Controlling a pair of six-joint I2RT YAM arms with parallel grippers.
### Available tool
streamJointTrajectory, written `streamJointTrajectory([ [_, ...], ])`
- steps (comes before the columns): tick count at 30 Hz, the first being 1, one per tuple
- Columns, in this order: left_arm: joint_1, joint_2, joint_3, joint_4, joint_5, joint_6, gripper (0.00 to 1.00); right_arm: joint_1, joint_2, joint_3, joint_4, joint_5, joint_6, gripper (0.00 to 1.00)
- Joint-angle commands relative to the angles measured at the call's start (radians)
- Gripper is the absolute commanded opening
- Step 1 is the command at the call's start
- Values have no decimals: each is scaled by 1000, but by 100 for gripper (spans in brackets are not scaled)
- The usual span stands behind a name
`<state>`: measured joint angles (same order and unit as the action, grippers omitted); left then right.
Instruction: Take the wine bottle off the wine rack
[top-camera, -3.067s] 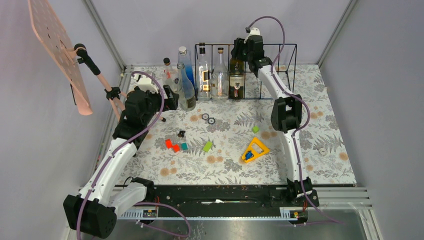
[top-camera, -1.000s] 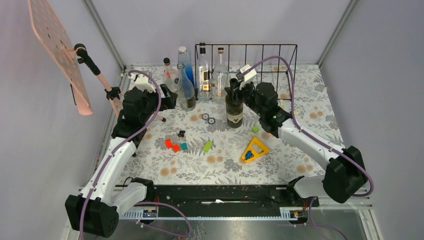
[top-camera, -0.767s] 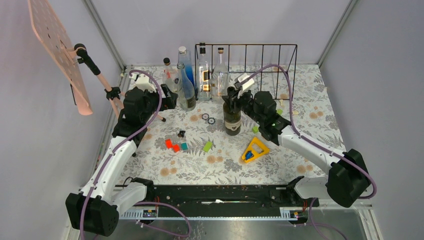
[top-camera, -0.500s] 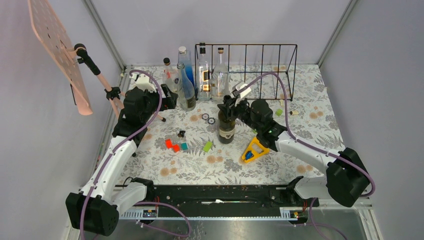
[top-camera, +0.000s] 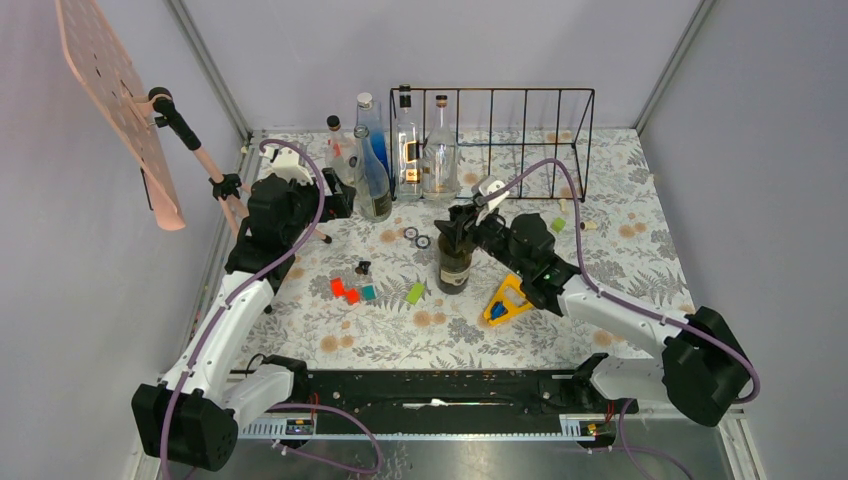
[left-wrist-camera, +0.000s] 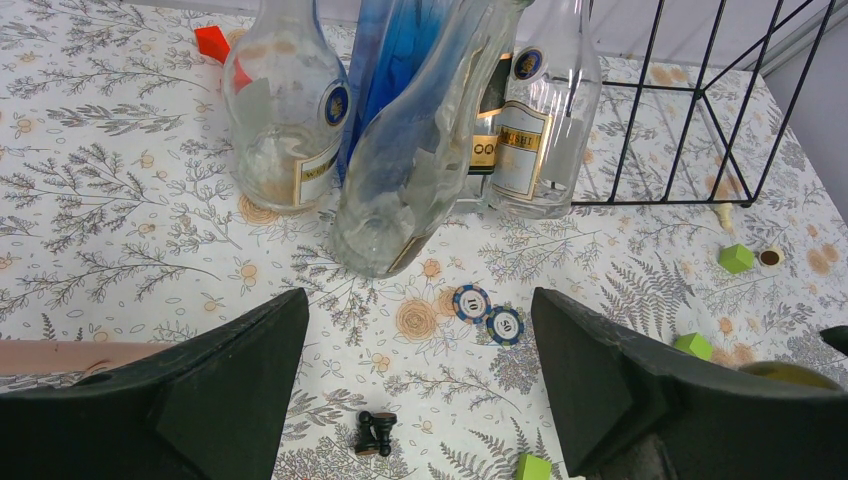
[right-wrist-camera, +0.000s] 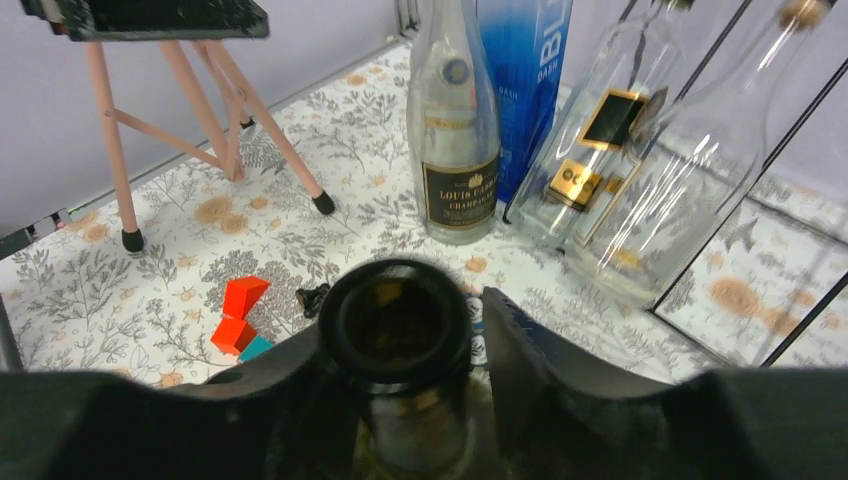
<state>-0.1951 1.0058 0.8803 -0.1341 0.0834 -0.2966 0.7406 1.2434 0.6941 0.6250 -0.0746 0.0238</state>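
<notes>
The dark wine bottle (top-camera: 454, 265) stands upright over the middle of the table, well in front of the black wire wine rack (top-camera: 540, 130). My right gripper (top-camera: 460, 222) is shut on its neck, one finger on each side of the open mouth (right-wrist-camera: 396, 320). Whether the base touches the table I cannot tell. Two clear bottles (top-camera: 422, 150) stay in the rack's left bays. My left gripper (top-camera: 340, 200) is open and empty, well above the table near the bottle cluster; its fingers (left-wrist-camera: 200, 400) frame a black chess piece (left-wrist-camera: 376, 432).
Blue and clear bottles (top-camera: 366, 170) stand left of the rack. Poker chips (top-camera: 417, 237), red blocks (top-camera: 343, 290), a green block (top-camera: 415, 293) and a yellow triangle (top-camera: 508, 300) lie around the wine bottle. A pink easel (top-camera: 190, 140) stands at the far left.
My right arm has pulled the wine bottle out of the rack and brought it forward and left to mid-table. The left arm has stayed still.
</notes>
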Motion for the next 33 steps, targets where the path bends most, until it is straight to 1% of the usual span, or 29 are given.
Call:
streamJointTrajectory([
  [1,5,1,24,33,5,0,88,10,-64,4,105,-35,2,58],
  [5,5,-10,24,30,1,6,88,10,-85,9,65,-62,3,73],
  [7,4,-16,24,27,-1,10,88,11,-98,16,45,-64,3,77],
  [10,3,-28,31,12,-2,14,88,11,-129,48,-12,-54,8,80],
  [12,4,-46,39,-8,10,16,88,10,-150,96,-87,-45,18,80],
  [14,-2,-77,37,-16,29,34,87,11,-169,162,-191,-41,29,79],
  [16,-27,-106,40,-39,8,59,87,11,-171,244,-316,-27,61,79],
  [19,-98,-139,50,-84,-43,85,87,9,-132,411,-551,19,111,79],
  [20,-132,-149,51,-90,-52,88,87,9,-107,478,-653,54,124,79],
  [22,-224,-161,56,-93,-77,85,87,2,-41,618,-848,129,156,80],
  [23,-268,-161,61,-94,-87,84,87,-14,2,692,-952,135,177,80],
  [25,-357,-157,80,-93,-119,87,87,-70,84,826,-1143,85,239,80],
  [26,-393,-152,92,-90,-116,90,87,-108,119,870,-1216,29,277,80],
  [28,-460,-140,114,-77,-94,95,87,-189,164,910,-1316,-47,361,80],
  [29,-482,-137,123,-66,-76,97,87,-225,169,897,-1340,-78,398,80],
  [30,-504,-133,129,-53,-53,100,87,-262,165,869,-1344,-100,421,80],
  [33,-546,-112,147,-27,-1,108,87,-348,134,764,-1341,-94,461,82],
])
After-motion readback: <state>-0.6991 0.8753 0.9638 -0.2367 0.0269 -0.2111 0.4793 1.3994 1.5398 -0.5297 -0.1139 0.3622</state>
